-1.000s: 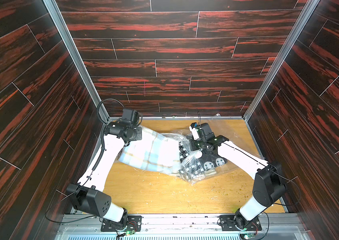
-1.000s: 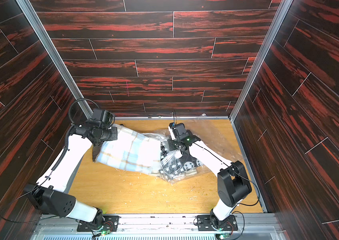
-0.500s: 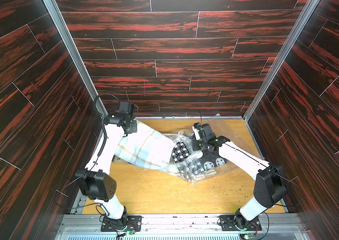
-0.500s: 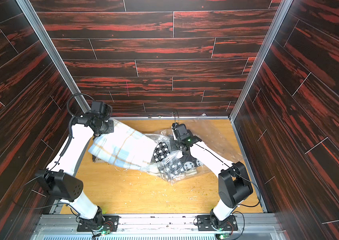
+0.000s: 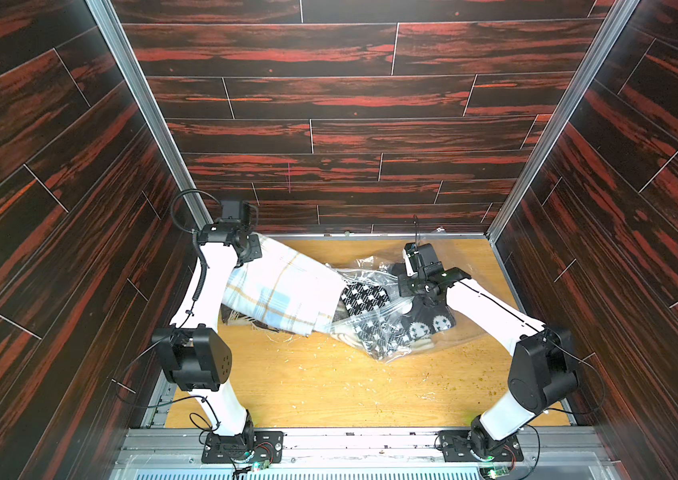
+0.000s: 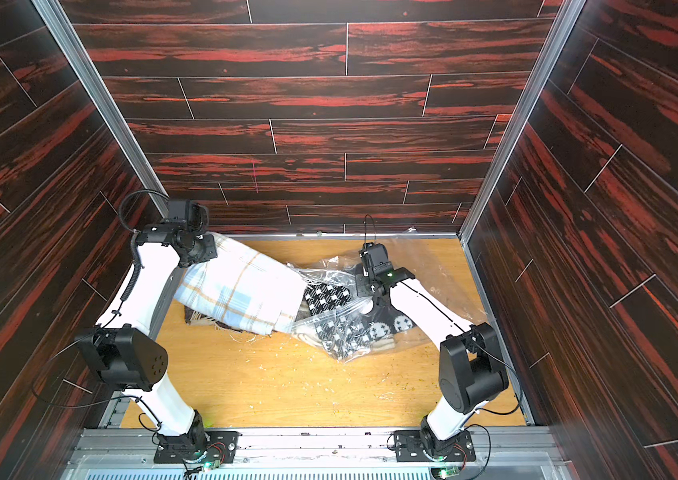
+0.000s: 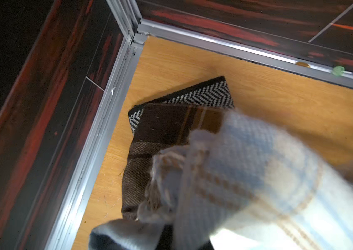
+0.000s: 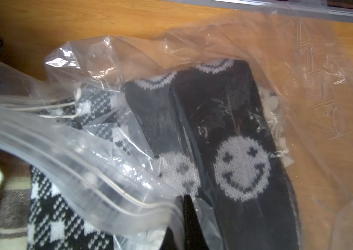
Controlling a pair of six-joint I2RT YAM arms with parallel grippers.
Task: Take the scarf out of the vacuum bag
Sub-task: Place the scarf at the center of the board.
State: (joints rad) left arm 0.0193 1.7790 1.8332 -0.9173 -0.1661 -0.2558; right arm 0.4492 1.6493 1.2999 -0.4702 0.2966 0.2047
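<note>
Upper left: left gripper (image 5: 256, 249) clenched on plaid scarf (image 5: 283, 286). It is soft, light and drapey; grasp a bunched fold. Its far end lies at the bag mouth, mid-frame. Centre-right: slippery, crinkly vacuum bag (image 5: 364, 270); right gripper (image 8: 187, 207) pinches its zip edge (image 8: 106, 190).

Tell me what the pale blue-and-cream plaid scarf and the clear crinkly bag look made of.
The plaid scarf: soft matte woven cloth, probably wool or acrylic; visible weave, frayed fringe. The clear bag: thin glossy plastic film; creases, glare, see-through.
</note>
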